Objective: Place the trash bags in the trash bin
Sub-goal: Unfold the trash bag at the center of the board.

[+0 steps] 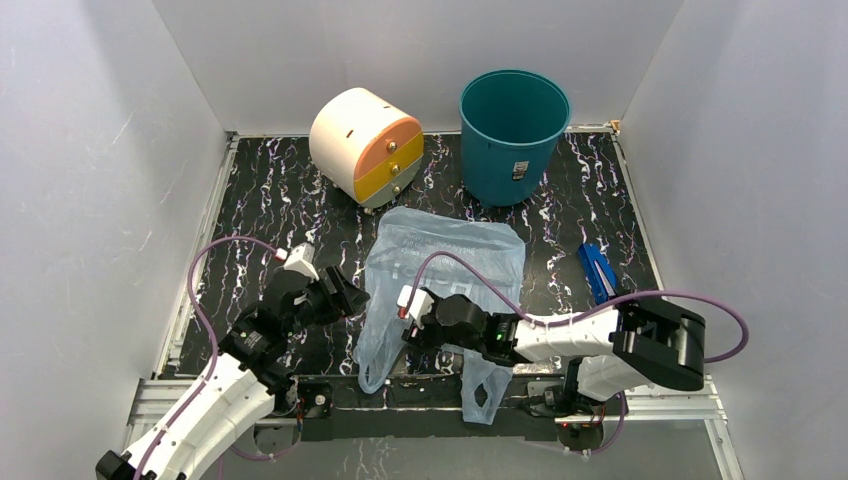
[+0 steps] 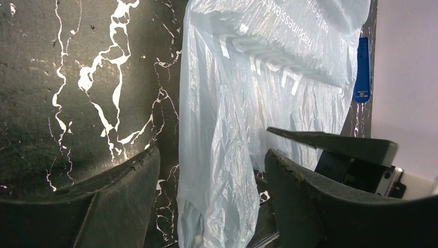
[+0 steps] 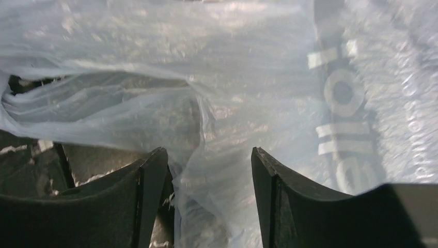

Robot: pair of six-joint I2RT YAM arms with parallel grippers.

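Observation:
The pale blue translucent trash bag (image 1: 450,255) lies flat on the black marbled table, its handles hanging over the near edge. The teal trash bin (image 1: 513,135) stands upright at the back, beyond the bag. My left gripper (image 1: 352,296) is open at the bag's left edge. In the left wrist view the bag's left handle strip (image 2: 222,170) lies between the spread fingers (image 2: 129,191). My right gripper (image 1: 410,322) is open low over the bag's near part. In the right wrist view, bag plastic (image 3: 217,103) with white lettering fills the view and lies between the open fingers (image 3: 150,191).
A cream and orange drum-shaped box (image 1: 365,145) stands left of the bin. A small dark blue flat object (image 1: 597,272) lies right of the bag and shows in the left wrist view (image 2: 362,72). White walls enclose the table on three sides.

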